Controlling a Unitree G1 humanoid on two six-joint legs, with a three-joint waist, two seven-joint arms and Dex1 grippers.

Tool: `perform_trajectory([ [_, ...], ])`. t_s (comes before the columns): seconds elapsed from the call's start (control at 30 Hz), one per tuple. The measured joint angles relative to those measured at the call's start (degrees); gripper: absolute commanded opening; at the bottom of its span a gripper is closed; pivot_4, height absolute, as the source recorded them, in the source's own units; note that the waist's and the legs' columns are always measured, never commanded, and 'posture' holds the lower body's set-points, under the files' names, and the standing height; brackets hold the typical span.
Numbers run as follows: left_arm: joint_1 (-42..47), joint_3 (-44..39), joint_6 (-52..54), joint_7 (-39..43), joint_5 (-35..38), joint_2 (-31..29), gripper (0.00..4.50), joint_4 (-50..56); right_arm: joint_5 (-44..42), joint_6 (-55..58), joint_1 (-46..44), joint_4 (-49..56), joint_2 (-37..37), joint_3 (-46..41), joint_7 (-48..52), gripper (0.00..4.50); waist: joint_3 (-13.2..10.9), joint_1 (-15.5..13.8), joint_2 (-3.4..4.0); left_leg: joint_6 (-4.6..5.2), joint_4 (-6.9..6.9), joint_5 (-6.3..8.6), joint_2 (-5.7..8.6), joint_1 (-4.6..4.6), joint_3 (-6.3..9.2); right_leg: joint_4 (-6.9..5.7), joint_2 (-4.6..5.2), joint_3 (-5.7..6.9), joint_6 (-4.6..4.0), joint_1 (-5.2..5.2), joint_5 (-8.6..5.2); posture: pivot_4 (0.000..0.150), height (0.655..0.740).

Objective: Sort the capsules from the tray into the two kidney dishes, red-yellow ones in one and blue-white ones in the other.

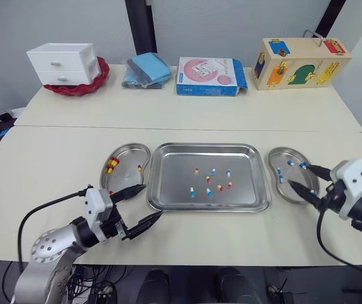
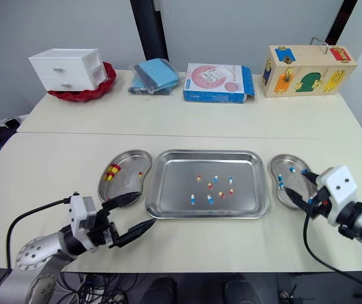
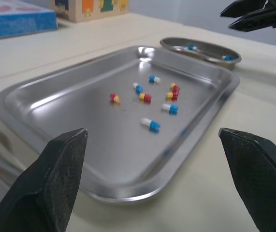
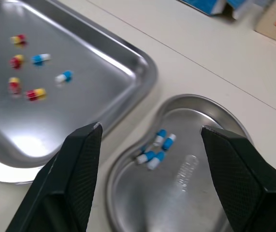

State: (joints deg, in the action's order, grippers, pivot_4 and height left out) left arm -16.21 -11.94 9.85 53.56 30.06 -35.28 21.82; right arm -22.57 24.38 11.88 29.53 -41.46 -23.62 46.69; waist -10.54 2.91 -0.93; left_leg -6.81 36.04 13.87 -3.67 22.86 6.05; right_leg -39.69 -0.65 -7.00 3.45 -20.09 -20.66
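Tray (image 1: 174,166) sits at the centre of the desk (image 1: 54,164) and holds the unsorted capsules (image 1: 211,182), red-yellow and blue-white mixed. The left kidney dish (image 1: 129,155) touches its left rim and contains red-yellow capsules (image 1: 111,165). The right kidney dish (image 1: 277,155) contains blue-white capsules (image 4: 156,147). My left pincer (image 1: 153,200) is released and empty by the tray's near left corner. My right pincer (image 1: 299,175) is released and empty over the right dish.

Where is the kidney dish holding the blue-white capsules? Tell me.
In the left eye view, that kidney dish sits on the robot's right, just beside the tray's right edge, with the open right gripper above it.
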Motion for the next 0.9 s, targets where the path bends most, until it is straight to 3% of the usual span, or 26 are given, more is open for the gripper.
perform_trajectory([
  [0.33, -16.27, -7.53, 4.95, -1.56, -1.22, -2.65, 4.5, 2.16, -2.89, -6.19, 18.71, 3.35, -3.95, -1.59, 14.56, 3.42, -0.04, -0.63, -0.07, 0.0, 0.02, 0.0, 0.0, -0.11, -0.01, 0.3, 0.01, 0.01, 0.02, 0.23, -0.01, 0.15, 0.74],
  [0.37, -17.03, -7.79, 4.4, -1.04, -1.49, -2.83, 4.5, 1.62, -2.6, -6.98, 19.07, 2.74, -3.77, -1.99, 14.53, 3.78, -0.04, -0.7, -0.08, 0.0, 0.02, 0.0, 0.0, -0.12, 0.0, 0.31, 0.01, 0.01, 0.03, 0.25, 0.0, 0.15, 0.74],
  [0.47, -17.39, -8.54, 1.21, 1.03, -2.84, -2.89, 4.5, -1.19, -1.22, -9.19, 19.89, 1.21, -3.07, -2.25, 14.37, 4.44, -0.04, -0.88, -0.09, 0.0, 0.01, 0.01, 0.0, -0.16, -0.03, 0.32, 0.01, -0.02, 0.04, 0.25, -0.01, 0.15, 0.74],
  [0.73, -15.08, -7.77, -4.51, 7.18, -3.17, -2.93, 4.5, -5.41, -1.22, -9.95, 20.2, 2.26, -2.45, -2.26, 12.23, 4.44, -0.04, -1.0, -0.09, 0.0, 0.0, 0.01, 0.0, -0.14, -0.04, 0.34, 0.01, -0.02, 0.04, 0.26, 0.0, 0.15, 0.74],
  [0.9, -8.24, -2.67, -6.55, 9.67, -3.1, -1.57, 4.5, -6.05, -1.66, -8.34, 20.81, 5.3, -2.41, -2.29, 10.8, 4.44, -0.03, -1.09, -0.08, 0.0, 0.02, 0.0, 0.0, -0.17, 0.0, 0.34, 0.0, 0.01, 0.05, 0.35, 0.01, 0.15, 0.74],
])
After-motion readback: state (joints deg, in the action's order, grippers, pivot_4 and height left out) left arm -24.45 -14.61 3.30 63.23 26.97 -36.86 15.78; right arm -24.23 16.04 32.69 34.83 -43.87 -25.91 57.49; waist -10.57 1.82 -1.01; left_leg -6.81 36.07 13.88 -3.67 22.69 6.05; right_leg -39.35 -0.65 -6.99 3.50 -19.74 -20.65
